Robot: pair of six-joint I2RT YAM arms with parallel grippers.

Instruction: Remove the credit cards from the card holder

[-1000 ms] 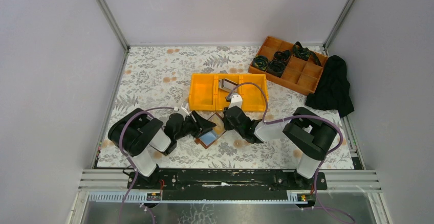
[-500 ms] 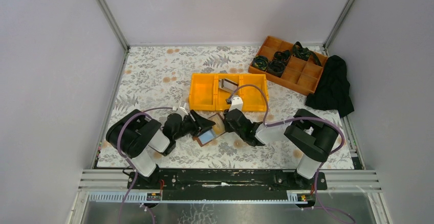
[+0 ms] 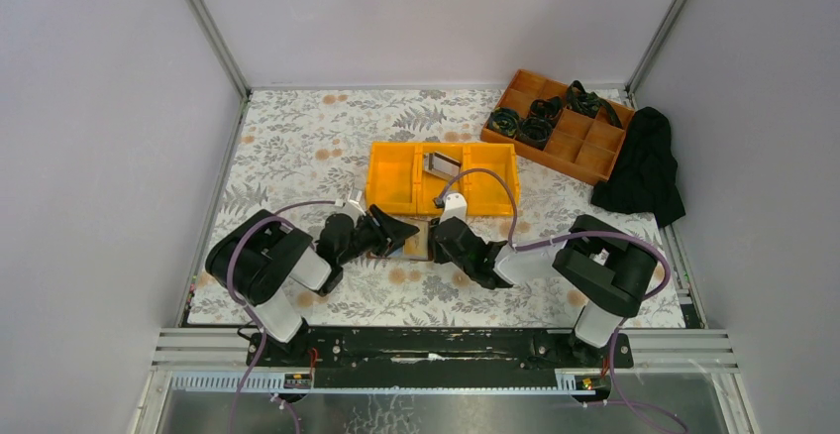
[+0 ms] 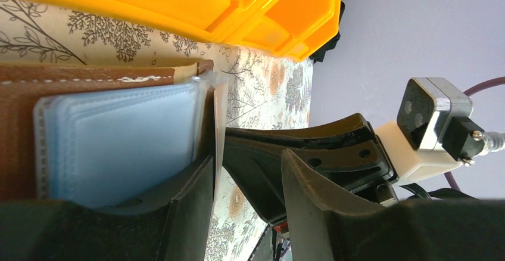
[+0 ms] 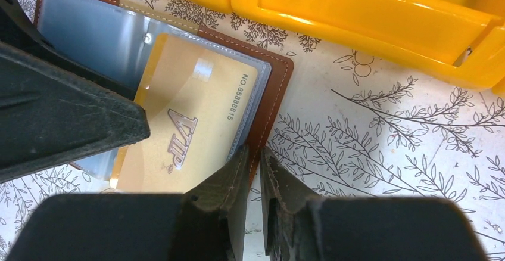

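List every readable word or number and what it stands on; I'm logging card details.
"VIP": slanted lettering on the gold plastic card tucked in the brown leather card holder.
"NO.8888815": along that card's edge; the digits are small, so their count is unsure.
Nothing else can be read; no text shows on the orange plastic bins.

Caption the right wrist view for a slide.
Right gripper pinches the edge of the card holder; a gold VIP card sits in its clear sleeve.
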